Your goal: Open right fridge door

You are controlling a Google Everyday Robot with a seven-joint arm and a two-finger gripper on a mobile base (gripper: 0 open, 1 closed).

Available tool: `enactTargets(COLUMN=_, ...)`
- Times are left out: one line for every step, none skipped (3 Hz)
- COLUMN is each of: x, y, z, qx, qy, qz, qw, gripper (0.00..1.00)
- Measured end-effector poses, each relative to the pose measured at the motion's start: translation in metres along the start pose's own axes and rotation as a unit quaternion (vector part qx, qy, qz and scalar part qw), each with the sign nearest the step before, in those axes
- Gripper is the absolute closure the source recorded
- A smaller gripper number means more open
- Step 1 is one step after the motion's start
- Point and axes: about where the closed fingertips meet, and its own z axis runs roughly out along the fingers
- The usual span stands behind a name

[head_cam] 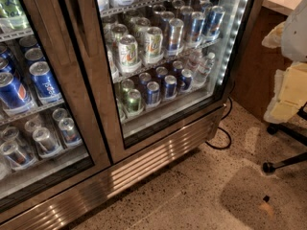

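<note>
Risk: I see only part of my hand, its grip open. Right fridge door (pixel 163 66), closed, fills twelve o'clock; swung wide, it might catch the chair (pixel 286 162) at three o'clock.

Right fridge door (pixel 160 66) top cut off; gripper (pixel 288 92) at right edge, blurred, partly cropped.

blue cans (pixel 45 83), left of frame: "pepsi" lettering running down the side
silver and green cans (pixel 153 42), upper middle: labels not legible

Glossy glass, brushed-steel frame: right fridge door (pixel 163 66); speckled floor (pixel 192 195).
</note>
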Motion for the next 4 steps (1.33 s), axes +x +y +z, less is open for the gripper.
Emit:
enactTargets(x=0.0, y=0.0, z=0.0, qx=0.0, qy=0.0, qz=0.0, qw=1.0, gripper=0.0)
enactTargets(x=-0.003, y=-0.004, z=-0.005, qx=0.003, qy=-0.032, qz=-0.004, qw=0.9995, gripper=0.0)
enactTargets(x=-0.008, y=-0.008, z=-0.009, qx=-0.002, qy=-0.082, qz=-0.016, qw=0.9965, gripper=0.0)
enactTargets(x=-0.016, y=-0.009, z=-0.003, qx=-0.018, qy=-0.119, qz=-0.023, qw=0.9925, gripper=0.0)
